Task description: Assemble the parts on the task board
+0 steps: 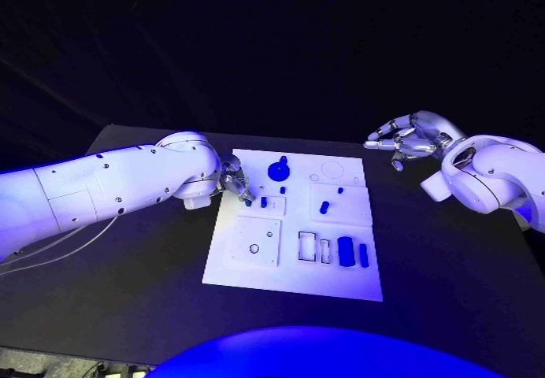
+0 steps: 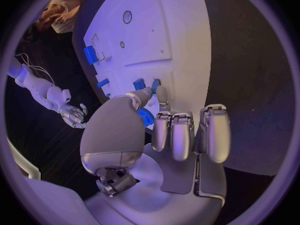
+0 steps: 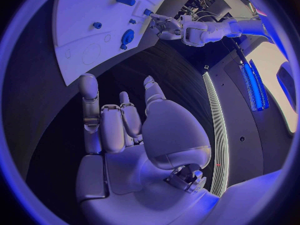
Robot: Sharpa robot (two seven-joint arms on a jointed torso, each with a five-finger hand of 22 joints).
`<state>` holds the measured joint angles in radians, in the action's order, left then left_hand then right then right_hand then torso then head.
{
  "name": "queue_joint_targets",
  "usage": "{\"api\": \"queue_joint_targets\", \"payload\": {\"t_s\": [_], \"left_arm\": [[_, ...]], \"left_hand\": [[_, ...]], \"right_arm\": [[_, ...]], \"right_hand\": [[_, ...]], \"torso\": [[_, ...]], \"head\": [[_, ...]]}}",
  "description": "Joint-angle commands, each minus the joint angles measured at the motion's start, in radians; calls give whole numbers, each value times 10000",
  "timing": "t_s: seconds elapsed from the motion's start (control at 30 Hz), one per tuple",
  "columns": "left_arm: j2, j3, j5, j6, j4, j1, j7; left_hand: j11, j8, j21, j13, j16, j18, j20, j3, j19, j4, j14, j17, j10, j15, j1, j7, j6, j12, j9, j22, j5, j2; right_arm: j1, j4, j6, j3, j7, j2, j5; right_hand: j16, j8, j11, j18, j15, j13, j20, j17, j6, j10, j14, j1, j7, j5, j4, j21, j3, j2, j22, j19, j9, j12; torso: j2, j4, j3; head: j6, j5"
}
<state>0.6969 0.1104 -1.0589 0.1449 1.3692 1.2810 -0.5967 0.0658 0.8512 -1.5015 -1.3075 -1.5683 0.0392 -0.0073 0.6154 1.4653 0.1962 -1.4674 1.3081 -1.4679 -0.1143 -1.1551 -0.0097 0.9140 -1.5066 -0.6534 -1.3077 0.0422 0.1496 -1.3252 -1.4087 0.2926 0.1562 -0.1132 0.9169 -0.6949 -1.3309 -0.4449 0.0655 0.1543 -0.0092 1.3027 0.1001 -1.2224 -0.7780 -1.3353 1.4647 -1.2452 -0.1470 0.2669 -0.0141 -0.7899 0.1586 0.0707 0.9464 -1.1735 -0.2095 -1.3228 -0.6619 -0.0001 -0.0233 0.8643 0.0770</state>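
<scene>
Holding several blue parts (image 1: 345, 251), apparently seated: task board (image 1: 293, 272).

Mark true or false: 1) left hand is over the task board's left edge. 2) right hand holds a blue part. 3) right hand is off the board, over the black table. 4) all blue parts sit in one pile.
1) True: the left hand is at the left edge of the task board, fingers by a small blue part.
2) False: the right hand holds nothing, fingers apart.
3) True: it hovers over the black table, beyond the board's far right corner.
4) False: they are spread across the board.
</scene>
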Motion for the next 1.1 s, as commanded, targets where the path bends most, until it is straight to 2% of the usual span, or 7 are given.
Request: {"api": "queue_joint_targets", "payload": {"t_s": [0.03,0.23,0.67,1.1], "left_arm": [[-20,8,80,3,-15,-11,-75],[-45,9,117,29,-26,-10,-66],[-51,11,213,164,-43,-10,-98],[-50,11,227,129,-63,-10,-177]], "left_hand": [[59,-63,-29,-1533,-25,-153,-51,15,543,69,-1034,2627,-489,-54,-33,23,-89,-36,10,-1887,63,-139],[52,-66,-36,-1531,-25,-156,-51,10,549,95,-1034,2627,-487,-51,-20,33,-98,-34,5,-1896,62,-151],[46,-33,-53,-1560,-25,-163,-46,-177,563,139,-1034,2627,-499,-37,8,29,-71,-47,-45,-1918,61,100],[61,25,-67,-1574,-25,-168,-45,-550,576,462,-1034,2627,-509,-44,219,6,69,-52,-107,-1938,60,194]], "right_arm": [[3,-16,-47,-4,-57,8,-16],[3,-22,-43,-4,-58,10,-16],[2,-31,-40,-4,-64,30,-16],[2,-36,-22,-4,-76,40,-16]], "right_hand": [[17,-32,17,82,20,-11,10,8,69,16,190,-22,-31,36,-2,32,35,100,-10,54,-10,-6],[17,-32,17,82,20,-11,10,8,69,16,190,-22,-31,36,-2,32,35,100,-10,54,-10,-6],[17,-32,17,82,20,-11,10,8,69,16,190,-22,-31,36,-2,32,35,100,-10,54,-10,-6],[17,-33,17,82,20,-11,10,8,69,16,190,-22,-31,36,-2,32,36,100,-10,55,-10,-6]], "torso": [[-2,4,0],[4,1,-3],[2,12,-4],[-1,4,-4]], "head": [[15,-5],[6,-19],[19,-45],[17,-26]]}}
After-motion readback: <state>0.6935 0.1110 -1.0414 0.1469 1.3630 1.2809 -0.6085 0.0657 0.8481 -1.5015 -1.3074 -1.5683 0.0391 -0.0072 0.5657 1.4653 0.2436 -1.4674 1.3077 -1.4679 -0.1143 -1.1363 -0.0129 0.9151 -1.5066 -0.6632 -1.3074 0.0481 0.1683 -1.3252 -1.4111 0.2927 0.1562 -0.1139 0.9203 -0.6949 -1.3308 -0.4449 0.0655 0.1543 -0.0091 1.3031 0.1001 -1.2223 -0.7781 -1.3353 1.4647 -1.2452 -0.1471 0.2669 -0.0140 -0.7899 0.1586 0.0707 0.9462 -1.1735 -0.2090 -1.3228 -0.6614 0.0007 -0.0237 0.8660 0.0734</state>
